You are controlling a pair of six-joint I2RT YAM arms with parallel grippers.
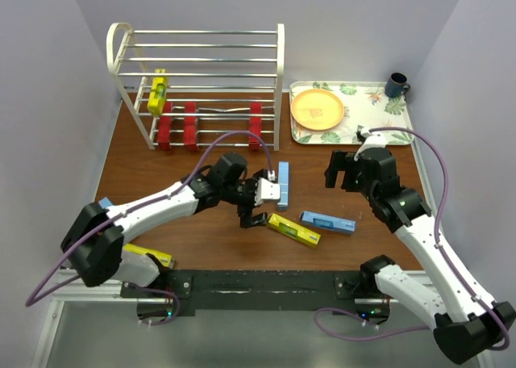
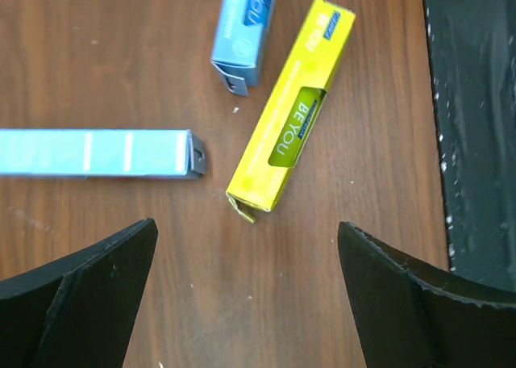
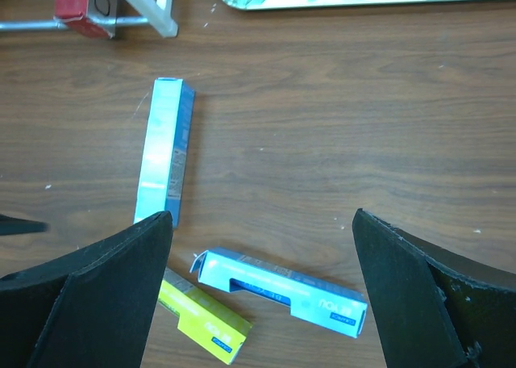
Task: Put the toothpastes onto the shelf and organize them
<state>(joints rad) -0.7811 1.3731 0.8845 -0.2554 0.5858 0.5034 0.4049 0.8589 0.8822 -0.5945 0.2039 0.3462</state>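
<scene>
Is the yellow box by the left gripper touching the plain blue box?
Apart. The left wrist view shows a clear gap between the yellow box and the near end of the plain blue box.

Loose toothpastes [image 1: 294, 229] clutter the table [image 1: 161, 170] centre; open passage before the shelf [image 1: 280, 85].

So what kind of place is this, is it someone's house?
Probably not a house, more like a robot testing booth. The left arm and right arm are bolted at the edge of a small wooden table, plain pale walls box it in closely, and purple cables loop off the arms.
</scene>
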